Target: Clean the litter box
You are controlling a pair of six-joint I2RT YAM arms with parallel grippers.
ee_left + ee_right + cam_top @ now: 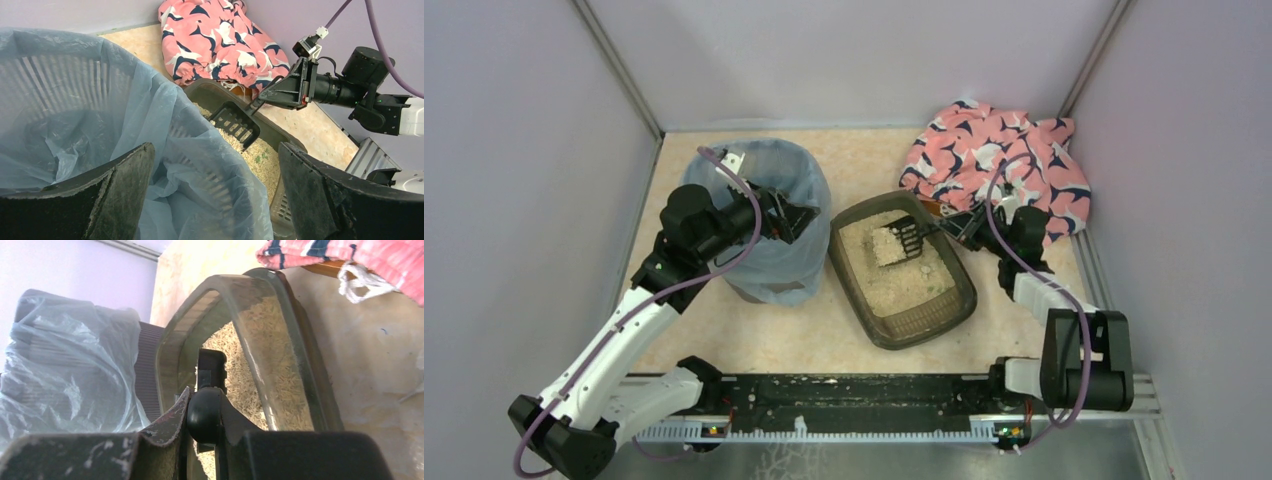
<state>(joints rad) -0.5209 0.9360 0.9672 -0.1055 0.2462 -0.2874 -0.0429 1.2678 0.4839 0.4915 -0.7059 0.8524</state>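
the litter box (921, 327) is sitting mid-table (754, 340), its long axis slanting from the far edge toward the near right corner. the right gripper (945, 226) is pinching the black scoop (902, 238) by its handle over the litter. the left gripper (804, 218), jaws spread wide, is hovering over the blue-bagged bin (774, 272) just left of the box.

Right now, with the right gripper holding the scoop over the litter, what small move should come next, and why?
Probably shake the scoop over the litter box: the right gripper is shut on its handle, the head tilts toward the litter, and its slots still hold litter.
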